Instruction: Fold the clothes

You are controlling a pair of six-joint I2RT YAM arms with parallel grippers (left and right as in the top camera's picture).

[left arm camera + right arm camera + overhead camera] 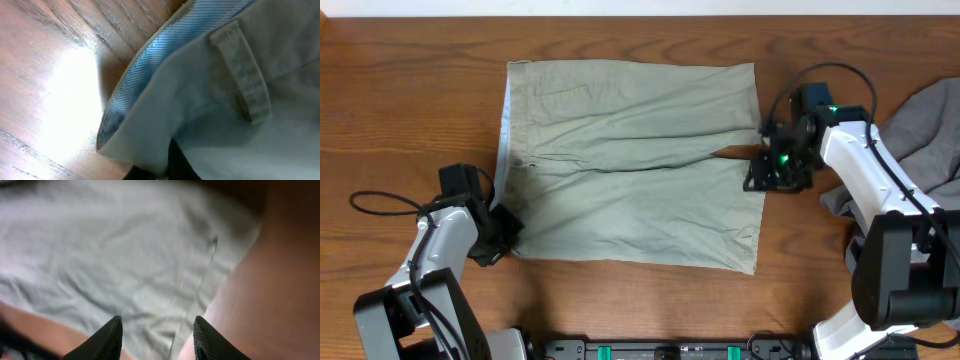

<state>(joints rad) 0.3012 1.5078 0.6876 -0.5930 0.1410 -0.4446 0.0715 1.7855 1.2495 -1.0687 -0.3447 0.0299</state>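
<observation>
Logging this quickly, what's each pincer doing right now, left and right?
Left pincer: closed on the shorts at the waistband corner.
Right pincer: open, holding nothing, above the shorts' leg hem.

A brown wood-grain counter (pixel 420 120) spans the scene, its grain running left to right. Close up on the left, the counter (pixel 45 85) carries a bright white glare; on the right the counter (pixel 285 280) shows blurred and reddish. A black rail (pixel 670 351) with small green pieces lies along the near edge. A pale strip (pixel 620 6) borders the far edge.
</observation>
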